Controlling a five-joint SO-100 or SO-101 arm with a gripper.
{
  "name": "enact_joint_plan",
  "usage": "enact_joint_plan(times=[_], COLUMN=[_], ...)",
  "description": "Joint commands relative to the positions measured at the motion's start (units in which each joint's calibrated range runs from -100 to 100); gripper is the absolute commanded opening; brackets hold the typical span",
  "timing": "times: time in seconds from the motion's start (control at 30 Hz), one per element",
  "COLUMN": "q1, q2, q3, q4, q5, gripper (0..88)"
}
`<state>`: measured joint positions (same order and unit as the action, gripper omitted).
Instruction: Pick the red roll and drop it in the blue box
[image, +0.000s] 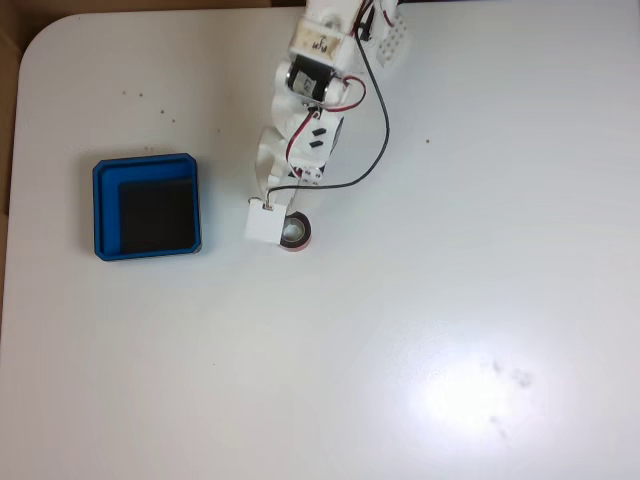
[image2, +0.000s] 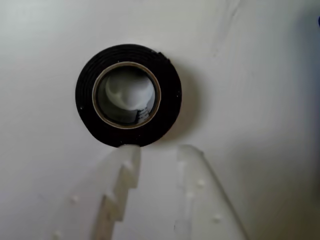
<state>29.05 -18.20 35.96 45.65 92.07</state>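
The roll (image: 295, 233) lies flat near the worktop's (image: 450, 200) middle, well clear of every edge, with bare surface right and below. The box (image: 147, 206) sits well apart toward the left edge. The gripper (image2: 157, 150) hangs just beside the roll, jaws narrowly parted, holding nothing. No writing is legible.

Bare white tabletop (image: 450, 300), place unclear

Smooth white surface (image: 450, 300), glossy where light glares.
Blue box (image: 105, 175) looks plastic; white tool (image2: 155, 157) plastic, translucent, stepped ridges.
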Motion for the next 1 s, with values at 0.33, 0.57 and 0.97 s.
enact_joint_plan(times=[0.33, 0.57, 0.97], q1=[0.8, 0.8, 2.2], q2=[10.6, 14.4, 18.8], q3=[-8.7, -11.7, -13.5], q4=[0.1, 0.1, -0.2], q5=[-0.5, -0.6, 0.0], gripper=[1.0, 4.1, 9.6])
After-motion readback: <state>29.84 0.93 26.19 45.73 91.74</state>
